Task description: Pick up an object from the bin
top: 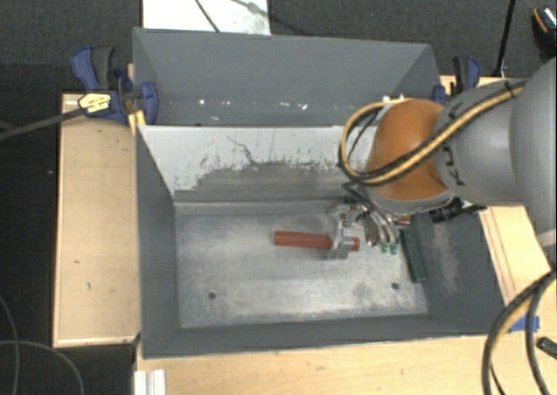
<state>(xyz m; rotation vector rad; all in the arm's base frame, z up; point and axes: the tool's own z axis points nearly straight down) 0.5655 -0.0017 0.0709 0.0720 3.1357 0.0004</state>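
- We find the gripper low over the floor of the bin, right of centre, at the right end of a red stick.
- The red stick lies flat at mid-floor, running left to right.
- We cannot tell whether the gripper is clenched or released.
- A dark narrow bar lies near the gripper, on its right.

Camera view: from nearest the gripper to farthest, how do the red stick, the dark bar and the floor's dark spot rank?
1. Red stick: mid-floor, its right end at the gripper.
2. Dark bar: on the view's right, by the wall.
3. Dark spot: floor's front left, far off.
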